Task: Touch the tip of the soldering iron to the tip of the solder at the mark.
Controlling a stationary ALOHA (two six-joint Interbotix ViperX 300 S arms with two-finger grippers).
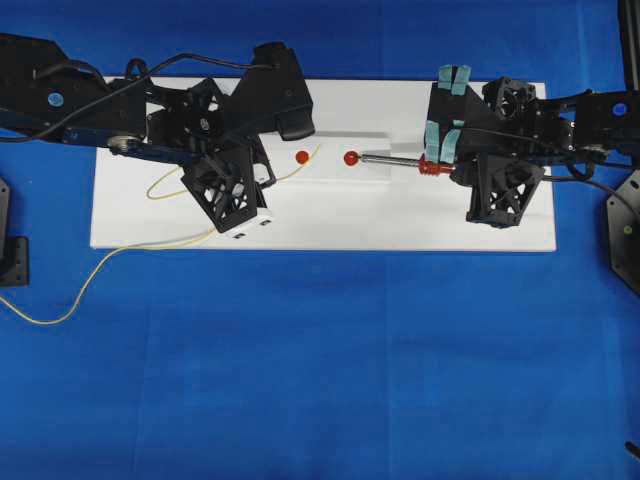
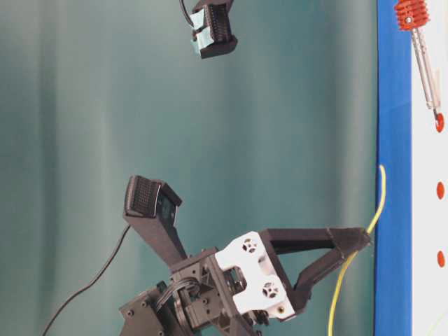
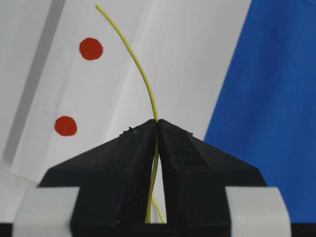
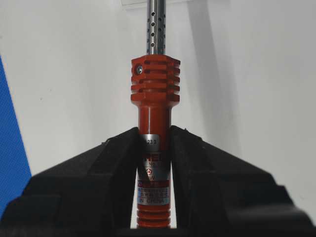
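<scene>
My left gripper (image 3: 157, 121) is shut on the solder (image 3: 136, 60), a thin yellow wire that curves out past the fingertips. In the overhead view the solder (image 1: 296, 168) ends just beyond the left red mark (image 1: 302, 157), short of the right red mark (image 1: 350, 158). My right gripper (image 4: 154, 131) is shut on the red handle of the soldering iron (image 4: 154, 84). The soldering iron (image 1: 395, 159) slopes down, with its silver shaft pointing left and its tip at the right mark. From table level the soldering iron (image 2: 422, 56) touches a mark while the solder (image 2: 379, 199) ends apart from it.
Both marks sit on a raised strip of the white board (image 1: 400, 220), which lies on a blue cloth (image 1: 320, 360). Behind the left gripper the solder loops across the board and trails off its front edge onto the cloth. The iron's black cord runs back along the right arm.
</scene>
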